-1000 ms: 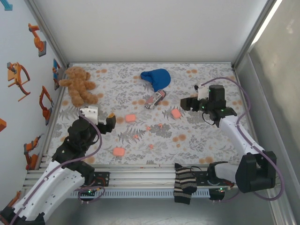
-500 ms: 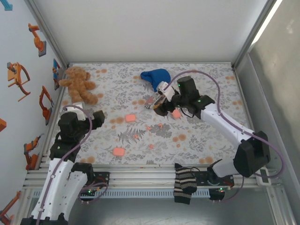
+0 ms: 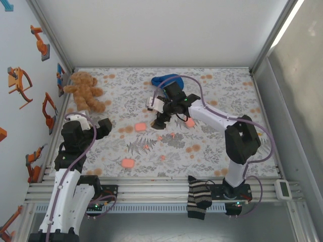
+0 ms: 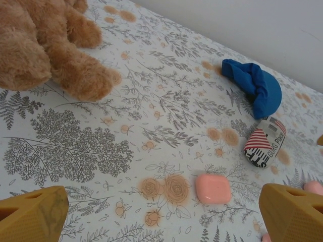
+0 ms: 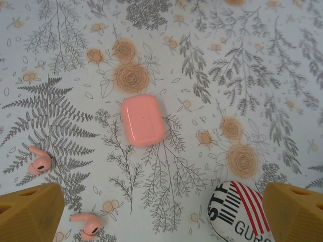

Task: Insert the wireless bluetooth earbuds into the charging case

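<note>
The right gripper (image 3: 161, 120) has swung from the right side of the table (image 3: 222, 151) to its middle over the last second. It now hangs over the striped roll (image 5: 242, 212), which it had already reached half a second ago. Its jaws have spread on the way. In the right wrist view its yellow fingers (image 5: 30, 212) stand wide apart, released, with nothing between them. That view looks down on a closed pink case (image 5: 143, 120) lying flat on the floral print. Two earbuds (image 5: 39, 164) lie loose on the table, apart from the case and close to the finger at the lower left. They lie where they lay a second ago, as do the cases.

The left gripper (image 3: 104, 125) has drawn back toward the table's left edge since a second ago and has hardly shifted in the last half second. Its jaws are spread wide and empty, as before. The teddy bear (image 4: 45, 45) and the blue cloth (image 4: 255, 88) have not moved.
</note>
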Robot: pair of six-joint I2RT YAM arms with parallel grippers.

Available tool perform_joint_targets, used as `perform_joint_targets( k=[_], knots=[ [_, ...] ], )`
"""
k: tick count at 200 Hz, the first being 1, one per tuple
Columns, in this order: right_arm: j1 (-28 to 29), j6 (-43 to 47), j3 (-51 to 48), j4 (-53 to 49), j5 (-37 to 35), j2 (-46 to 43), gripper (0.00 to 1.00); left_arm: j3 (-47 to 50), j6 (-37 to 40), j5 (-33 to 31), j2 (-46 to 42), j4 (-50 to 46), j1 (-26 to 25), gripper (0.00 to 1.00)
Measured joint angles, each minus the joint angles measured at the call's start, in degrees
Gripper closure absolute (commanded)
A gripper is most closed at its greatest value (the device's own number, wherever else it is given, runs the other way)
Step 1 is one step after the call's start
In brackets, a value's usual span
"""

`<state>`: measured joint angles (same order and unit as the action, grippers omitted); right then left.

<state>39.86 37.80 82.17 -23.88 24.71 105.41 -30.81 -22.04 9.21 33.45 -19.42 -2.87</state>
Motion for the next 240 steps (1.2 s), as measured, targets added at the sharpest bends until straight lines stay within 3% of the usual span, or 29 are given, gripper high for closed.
perform_joint_targets(
  k=[60,148,240],
  knots=[
    [3.3,4.6,9.7,-4.9,-3.4,12.4,0.03,0.3,-0.6,1.3,1.0,1.2,0.8,0.04],
    [6.5,10.3,22.3,-14.8,-8.6,24.0,0.08,0.6,-1.1,1.3,1.0,1.7,1.1,0.04],
    [6.8,12.0,30.9,-20.1,-9.4,30.1,0.23,0.6,-1.1,1.3,1.0,1.7,1.1,0.04]
  ],
)
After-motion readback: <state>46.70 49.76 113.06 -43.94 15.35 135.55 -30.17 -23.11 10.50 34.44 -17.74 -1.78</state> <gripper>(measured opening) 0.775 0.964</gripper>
